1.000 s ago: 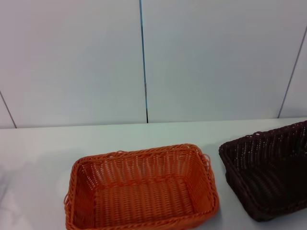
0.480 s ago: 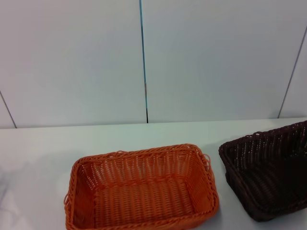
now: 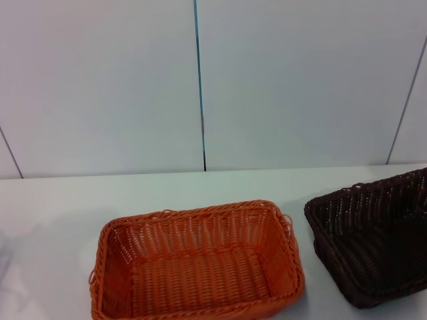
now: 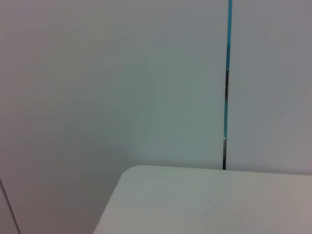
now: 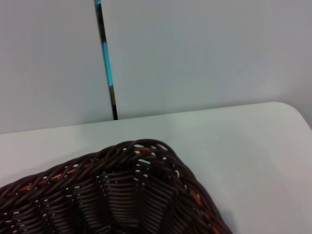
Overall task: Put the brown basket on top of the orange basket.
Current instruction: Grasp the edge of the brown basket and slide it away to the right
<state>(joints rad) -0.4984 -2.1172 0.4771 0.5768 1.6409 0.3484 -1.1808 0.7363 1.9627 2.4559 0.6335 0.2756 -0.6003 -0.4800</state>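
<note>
The orange basket sits empty on the white table, near its front, a little left of centre. To its right stands the brown basket, also empty, turned at an angle and cut off by the head view's right edge. A gap of bare table separates the two. The right wrist view looks down on one corner of the brown basket from close by. Neither gripper shows in any view.
A white panelled wall with a dark seam rises behind the table's far edge. The left wrist view shows only a rounded table corner and the wall. Bare table surface lies behind and left of the orange basket.
</note>
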